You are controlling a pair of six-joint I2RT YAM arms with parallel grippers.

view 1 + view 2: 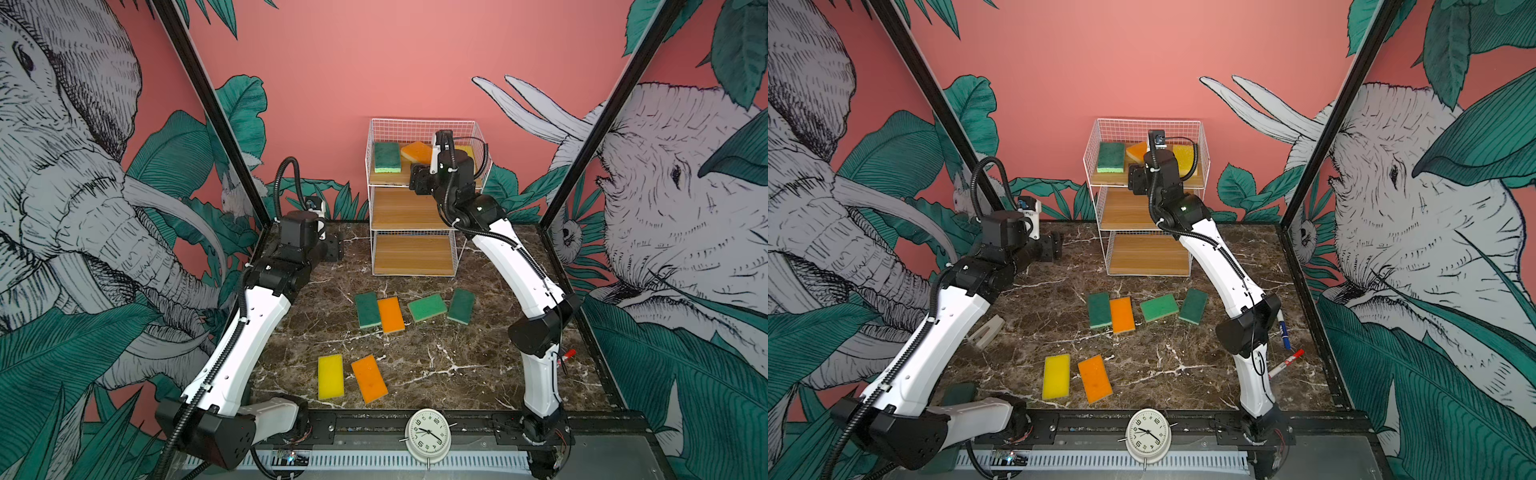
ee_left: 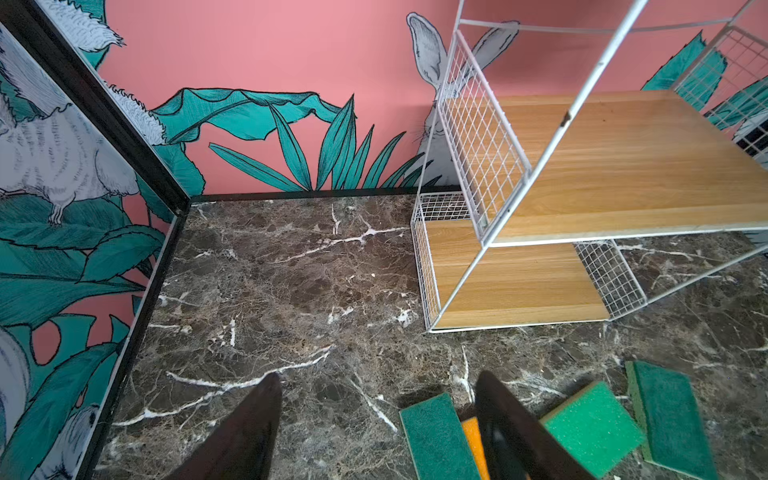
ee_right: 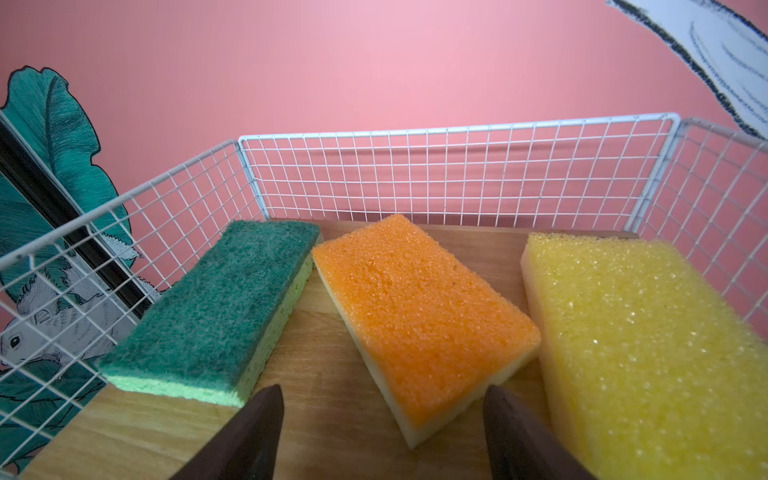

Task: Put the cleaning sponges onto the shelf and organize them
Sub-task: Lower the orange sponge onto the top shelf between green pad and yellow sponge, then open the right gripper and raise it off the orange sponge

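1. Jaws on my right gripper (image 3: 382,399) stand spread wide, pinching nothing, up at the top board of the shelf (image 3: 415,174).
2. Straight ahead of those fingertips lies the skewed orange sponge (image 3: 419,316), its near corner reaching in between them; whether either finger touches it, I cannot tell.
3. Either side of it on that board are the shelved green sponge (image 3: 216,307), scouring face up at the left end in both top views, and the shelved yellow sponge (image 3: 648,353) at the right end.
4. Over to my left gripper (image 2: 376,386): jaws spread as well, nothing between them, hanging above the marble table (image 2: 291,270) to the left of the shelf.
5. On the table before the shelf sits a row of four. The dark green sponge (image 1: 368,309) touches the middle orange sponge (image 1: 390,314), then come the light green sponge (image 1: 427,306) and the far green sponge (image 1: 461,306), each apart.
6. Nearer the front edge, the front yellow sponge (image 1: 331,376) lies just beside the angled front orange sponge (image 1: 369,379).
7. Out by my right arm lie a red-and-white marker pen (image 1: 1285,363) and a blue pen (image 1: 1283,330).
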